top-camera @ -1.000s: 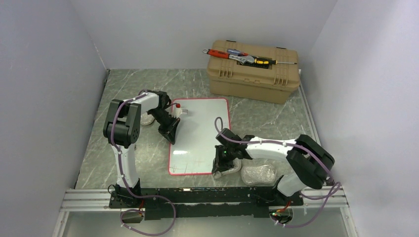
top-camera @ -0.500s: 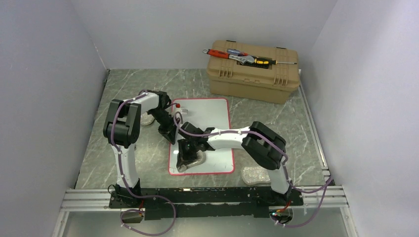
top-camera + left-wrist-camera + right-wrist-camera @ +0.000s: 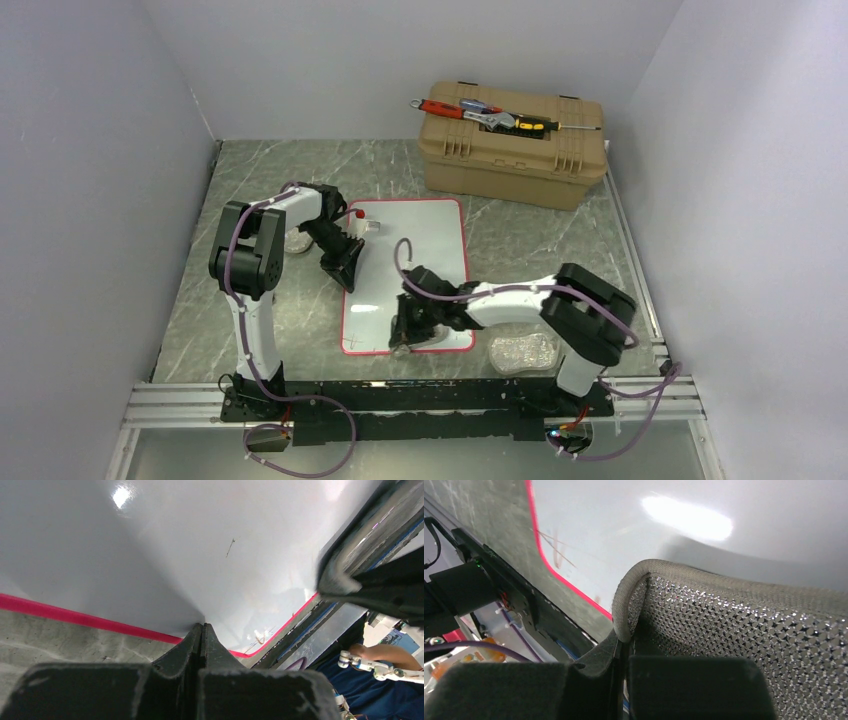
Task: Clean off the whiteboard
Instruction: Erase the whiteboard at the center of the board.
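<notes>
Most of the whiteboard [image 3: 425,250] already reads clean and glossy white. It lies flat in the middle of the surface [image 3: 540,250], its long side running away from the arm bases, with a thin red rim and rounded corners.

What is left looks small. The right wrist view shows faint reddish-brown strokes [image 3: 555,545] by the rim at a near corner. The left wrist view shows a short dark tick [image 3: 230,547] on the white. I judge the job to be late on, with the near strip to finish.

The right end effector [image 3: 408,328] is over that strip, pinching the folded edge of a silvery mesh cloth [image 3: 734,645] that lies against the board. The left end effector [image 3: 346,266] sits at the board's left rim, fingers pressed together with nothing between them, apparently steadying it.

Further out, a second mesh cloth [image 3: 522,352] lies on the surface just right of the board. A tan toolbox [image 3: 512,158] with hand tools [image 3: 480,112] on its lid stands at the far right.
</notes>
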